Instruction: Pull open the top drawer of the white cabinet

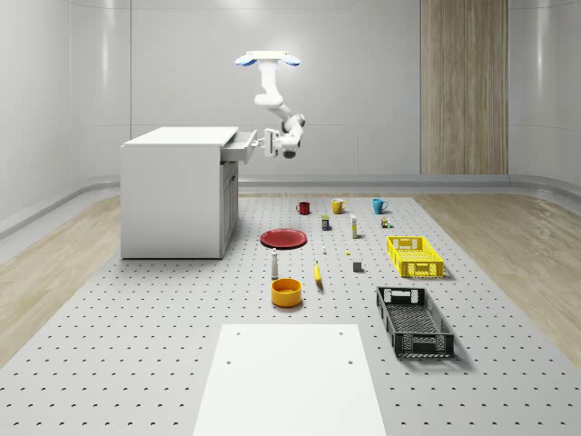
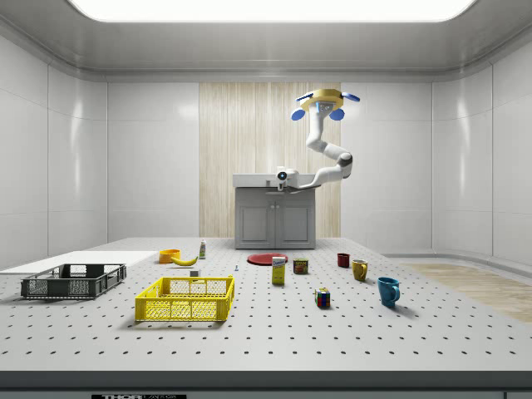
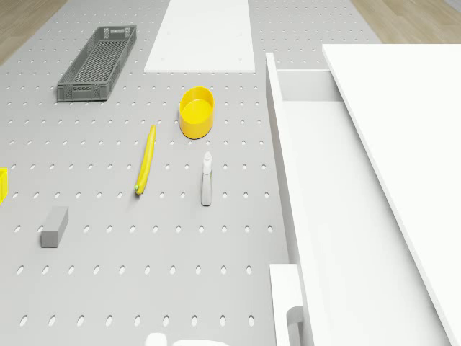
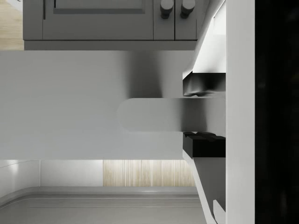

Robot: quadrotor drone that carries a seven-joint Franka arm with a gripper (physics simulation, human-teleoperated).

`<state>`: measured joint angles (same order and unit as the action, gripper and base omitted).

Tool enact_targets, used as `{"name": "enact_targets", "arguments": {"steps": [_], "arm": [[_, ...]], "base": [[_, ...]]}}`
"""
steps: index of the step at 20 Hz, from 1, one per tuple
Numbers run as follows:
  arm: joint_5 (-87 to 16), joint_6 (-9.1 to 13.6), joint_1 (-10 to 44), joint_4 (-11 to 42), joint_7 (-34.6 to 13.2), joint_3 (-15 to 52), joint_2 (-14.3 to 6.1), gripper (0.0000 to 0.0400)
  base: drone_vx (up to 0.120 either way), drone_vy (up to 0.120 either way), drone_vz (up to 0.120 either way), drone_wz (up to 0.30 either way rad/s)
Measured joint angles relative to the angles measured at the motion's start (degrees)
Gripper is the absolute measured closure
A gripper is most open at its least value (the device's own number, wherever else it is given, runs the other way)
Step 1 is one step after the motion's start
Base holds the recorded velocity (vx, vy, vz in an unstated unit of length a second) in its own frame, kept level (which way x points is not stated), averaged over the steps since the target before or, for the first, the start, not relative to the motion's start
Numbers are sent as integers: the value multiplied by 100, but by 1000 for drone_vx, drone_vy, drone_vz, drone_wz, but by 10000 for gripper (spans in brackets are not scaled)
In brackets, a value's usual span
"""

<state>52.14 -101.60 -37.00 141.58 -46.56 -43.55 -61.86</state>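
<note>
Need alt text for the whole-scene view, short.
A hovering quadrotor drone reaches its arm down so the gripper meets the front of the partly pulled-out top drawer of a white cabinet. A red plate lies on the perforated floor nearby.

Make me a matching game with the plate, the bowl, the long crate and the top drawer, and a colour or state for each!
Things:
1. plate
2. bowl
3. long crate
4. top drawer

Colours or states:
A. black
B. pulled partly open
C. red
D. yellow

Pairs: 1-C, 2-D, 3-A, 4-B
</note>
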Motion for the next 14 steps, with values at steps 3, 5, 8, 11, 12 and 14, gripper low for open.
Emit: {"name": "enact_targets", "arguments": {"steps": [3, 5, 8, 11, 12, 14], "arm": [[-133, 104, -19, -87, -47, -139, -38, 292], [-220, 172, -35, -148, -79, -230, -64, 293], [-351, 271, -66, -244, -130, -365, -104, 294], [-479, 366, -103, -343, -182, -497, -145, 295], [-523, 398, -117, -378, -200, -541, -159, 295], [-602, 453, -146, -442, -234, -620, -188, 295]], "base": [[0, 0, 0, 0], [0, 0, 0, 0], [0, 0, 0, 0], [0, 0, 0, 0], [0, 0, 0, 0], [0, 0, 0, 0]]}}
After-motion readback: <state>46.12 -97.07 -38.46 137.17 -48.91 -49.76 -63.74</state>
